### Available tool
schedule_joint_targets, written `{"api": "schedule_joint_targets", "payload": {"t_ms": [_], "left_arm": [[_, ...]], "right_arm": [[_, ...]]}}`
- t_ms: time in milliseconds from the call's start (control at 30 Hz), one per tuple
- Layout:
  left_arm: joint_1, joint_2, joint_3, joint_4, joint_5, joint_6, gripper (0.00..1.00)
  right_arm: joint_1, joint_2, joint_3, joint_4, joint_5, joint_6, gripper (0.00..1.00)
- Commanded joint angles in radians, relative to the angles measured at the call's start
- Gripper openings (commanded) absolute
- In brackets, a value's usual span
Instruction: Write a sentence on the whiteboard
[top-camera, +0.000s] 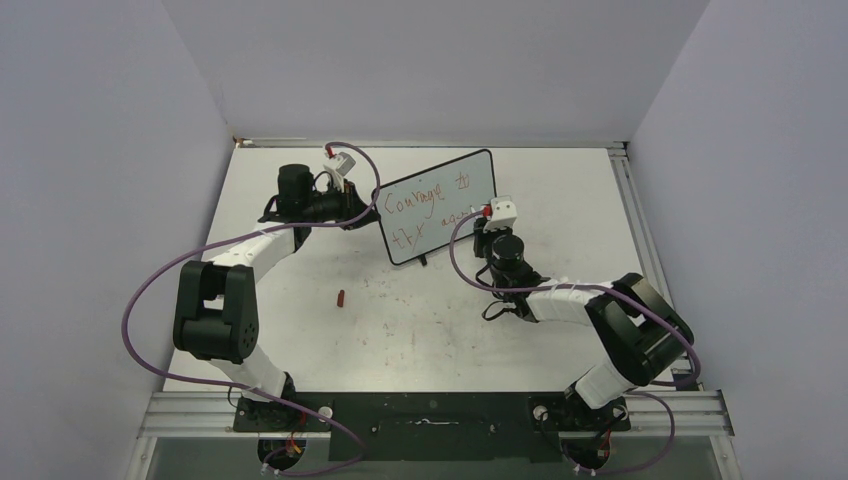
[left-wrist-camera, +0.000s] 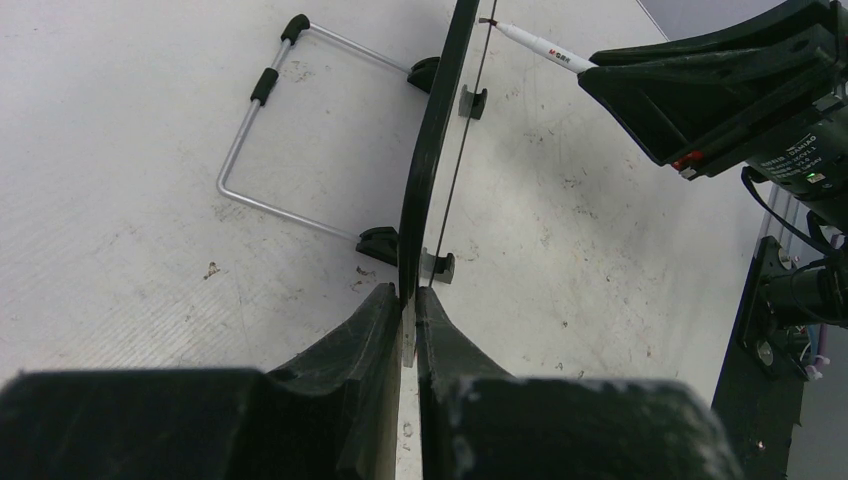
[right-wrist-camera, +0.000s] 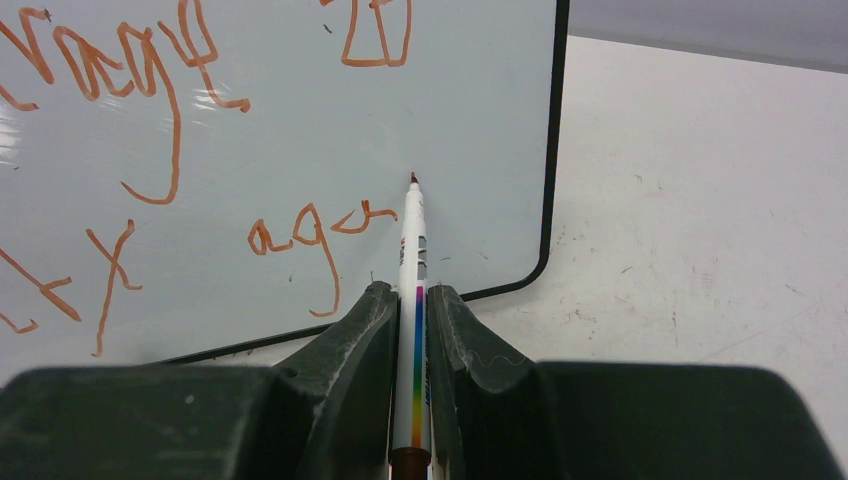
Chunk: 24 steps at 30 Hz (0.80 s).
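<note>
The whiteboard (top-camera: 470, 180) stands tilted at the back middle of the table. On it is the sentence (top-camera: 415, 198) in thin red handwriting: "Courage to" above "try aga". My left gripper (left-wrist-camera: 413, 295) is shut on the board's left edge, and in that wrist view the board's black frame (left-wrist-camera: 432, 150) shows edge-on. The right gripper (right-wrist-camera: 412, 292) is shut on a white marker (right-wrist-camera: 411, 240) with a rainbow stripe. The marker's red tip is at the board face, just right of the last letters (right-wrist-camera: 262, 238) of the lower line.
A small red marker cap (top-camera: 341, 297) lies on the table in front of the board. Behind the board, its wire stand (left-wrist-camera: 270, 130) rests on the table. The right gripper and marker (left-wrist-camera: 540, 45) show beyond the board. Grey walls close in on three sides.
</note>
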Motion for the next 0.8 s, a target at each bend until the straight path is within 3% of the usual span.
{"api": "schedule_joint_targets", "payload": {"t_ms": [0, 333, 767], "left_arm": [[0.001, -0.026, 0.040, 0.009, 0.023, 0.001, 0.00], [0.001, -0.027, 0.040, 0.009, 0.019, 0.001, 0.00], [0.001, -0.028, 0.040, 0.009, 0.018, 0.001, 0.00]], "right_arm": [[0.001, 0.023, 0.041, 0.062, -0.020, -0.005, 0.05], [0.001, -0.054, -0.012, 0.056, 0.038, 0.000, 0.05], [-0.004, 0.005, 0.014, 0.060, 0.032, 0.003, 0.05]]}}
